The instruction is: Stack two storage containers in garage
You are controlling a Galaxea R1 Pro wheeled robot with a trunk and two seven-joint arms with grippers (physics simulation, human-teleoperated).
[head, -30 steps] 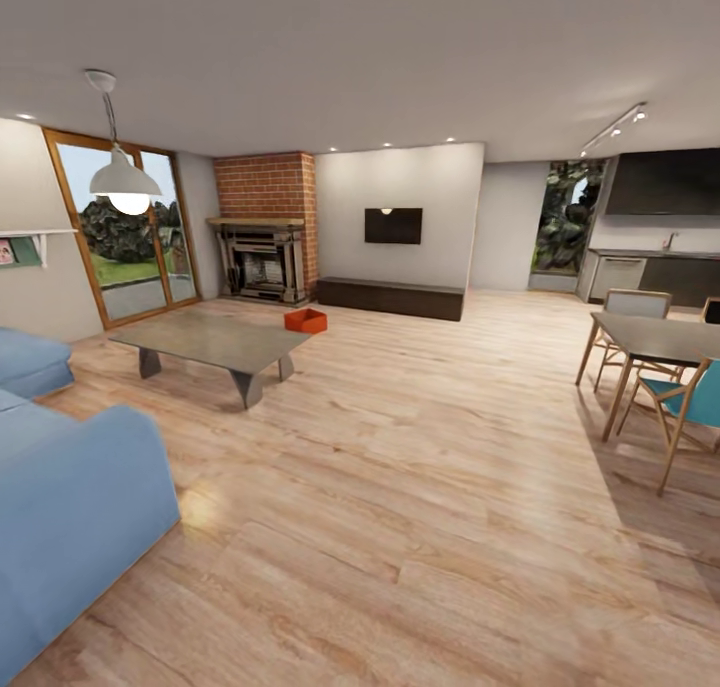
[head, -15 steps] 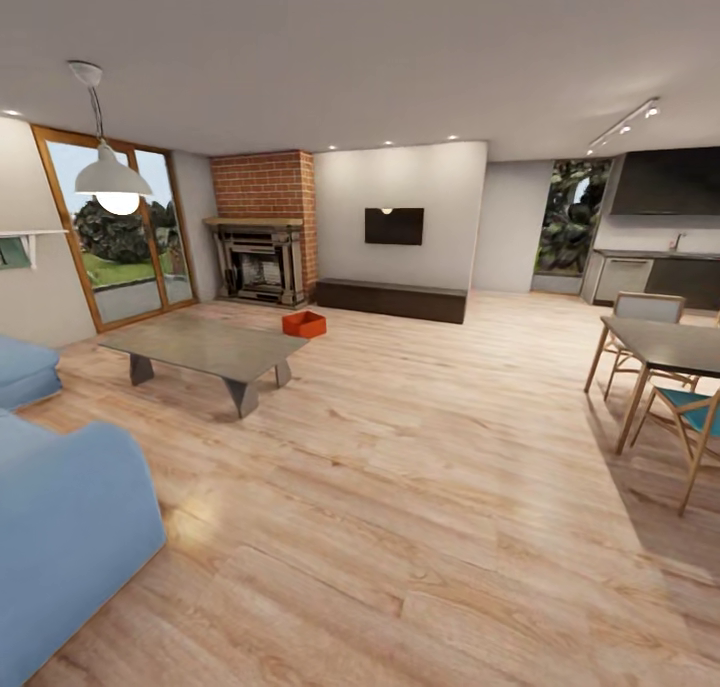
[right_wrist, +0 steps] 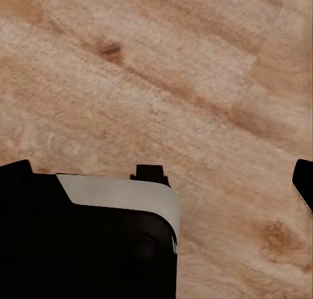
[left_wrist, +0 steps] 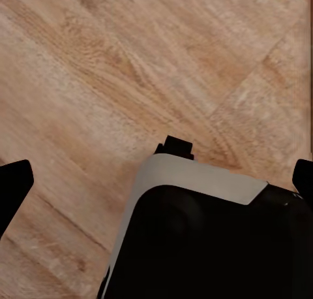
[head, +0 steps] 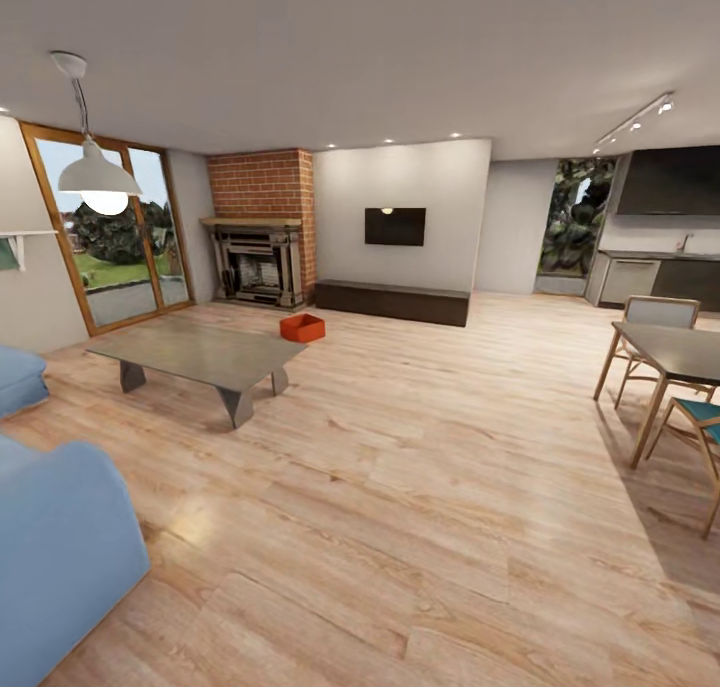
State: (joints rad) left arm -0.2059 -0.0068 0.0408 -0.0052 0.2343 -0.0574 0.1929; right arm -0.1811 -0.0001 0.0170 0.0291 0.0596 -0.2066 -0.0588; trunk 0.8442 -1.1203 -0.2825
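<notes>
Container: one storage container (head: pixel 303 328), small plain red-orange open box, thin walls.
Where: on the plank floor (head: pixel 420 487), between fireplace (head: pixel 255 262) and coffee table (head: pixel 195 355).
Grippers: both spread wide, holding nothing.

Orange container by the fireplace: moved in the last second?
No. The storage container keeps its spot on the wood floor in front of the fireplace; the whole picture has shifted, so the camera moved.
</notes>
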